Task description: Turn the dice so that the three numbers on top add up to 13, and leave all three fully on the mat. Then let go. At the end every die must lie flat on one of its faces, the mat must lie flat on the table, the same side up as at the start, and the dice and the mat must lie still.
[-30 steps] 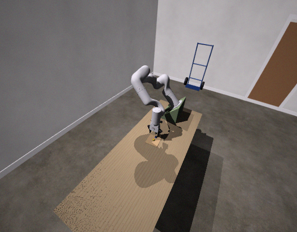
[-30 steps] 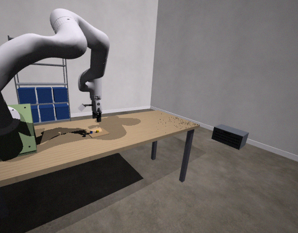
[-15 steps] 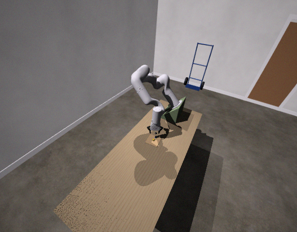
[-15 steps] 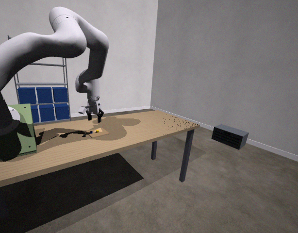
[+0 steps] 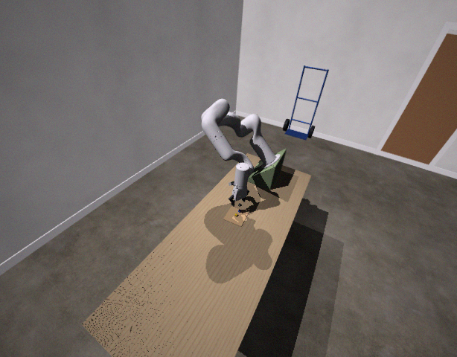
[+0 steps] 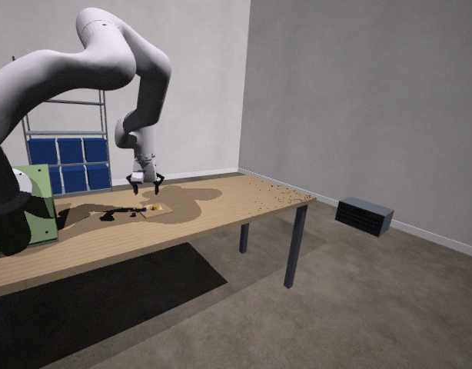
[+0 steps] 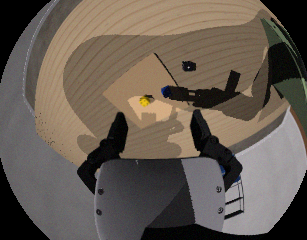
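Observation:
The tan mat (image 5: 230, 218) (image 6: 165, 211) (image 7: 124, 91) lies on the table. A yellow die (image 5: 236, 214) (image 6: 154, 207) (image 7: 144, 101) sits on the mat. A blue die (image 5: 239, 210) (image 6: 144, 209) (image 7: 166, 91) sits on the mat near its edge on the robot-base side, partly in shadow. A black die (image 5: 239, 204) (image 6: 133, 214) (image 7: 189, 66) lies off the mat, on the table towards the base. The top numbers are too small to read. My gripper (image 6: 146, 193) (image 7: 158, 118) is open and empty, pointing down above the table and clear of the dice.
The wooden table (image 5: 182, 277) (image 6: 228, 202) carries the green base mount (image 5: 267, 178) (image 6: 49, 206) behind the mat. Dark shadows of the arm fall across the mat and table. A shelf with blue bins (image 6: 71, 151) stands beyond the table.

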`<state>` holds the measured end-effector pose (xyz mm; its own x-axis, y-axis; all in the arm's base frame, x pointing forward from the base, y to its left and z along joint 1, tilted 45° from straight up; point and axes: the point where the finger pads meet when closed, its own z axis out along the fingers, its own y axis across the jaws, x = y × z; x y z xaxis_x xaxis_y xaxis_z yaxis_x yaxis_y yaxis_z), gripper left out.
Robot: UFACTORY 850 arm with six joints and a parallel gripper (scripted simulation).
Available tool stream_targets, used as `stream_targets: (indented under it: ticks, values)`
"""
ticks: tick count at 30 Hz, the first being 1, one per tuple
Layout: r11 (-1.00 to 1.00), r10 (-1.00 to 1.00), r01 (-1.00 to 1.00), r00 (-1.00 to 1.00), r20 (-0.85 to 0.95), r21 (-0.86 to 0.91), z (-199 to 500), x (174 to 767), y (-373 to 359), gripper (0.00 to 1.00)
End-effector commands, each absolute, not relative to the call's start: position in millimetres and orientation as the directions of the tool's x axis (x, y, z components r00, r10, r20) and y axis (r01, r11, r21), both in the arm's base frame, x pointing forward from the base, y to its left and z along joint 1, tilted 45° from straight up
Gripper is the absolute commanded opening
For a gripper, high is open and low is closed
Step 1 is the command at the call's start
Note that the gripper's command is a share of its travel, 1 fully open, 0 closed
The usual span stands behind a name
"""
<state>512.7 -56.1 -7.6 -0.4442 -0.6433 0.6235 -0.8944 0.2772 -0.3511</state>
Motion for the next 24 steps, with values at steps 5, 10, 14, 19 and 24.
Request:
stream_targets:
  ticks: [5, 10, 14, 19, 24]
  values:
    - [0.078, -0.697, -0.987, -0.156, 0.700, -0.142, -6.9, 502.8, -60.0, 1.00]
    - [-0.088, -0.696, -0.996, 0.080, 0.714, 0.026, -6.6, 494.4, -63.4, 1.00]
    - [-0.146, -0.686, -0.986, 0.163, 0.709, 0.086, -6.5, 491.4, -64.6, 1.00]
    - [-0.289, -0.640, -0.928, 0.369, 0.674, 0.235, -6.3, 483.6, -67.5, 1.00]
    - [-0.423, -0.561, -0.824, 0.565, 0.605, 0.377, -6.0, 475.5, -70.5, 1.00]
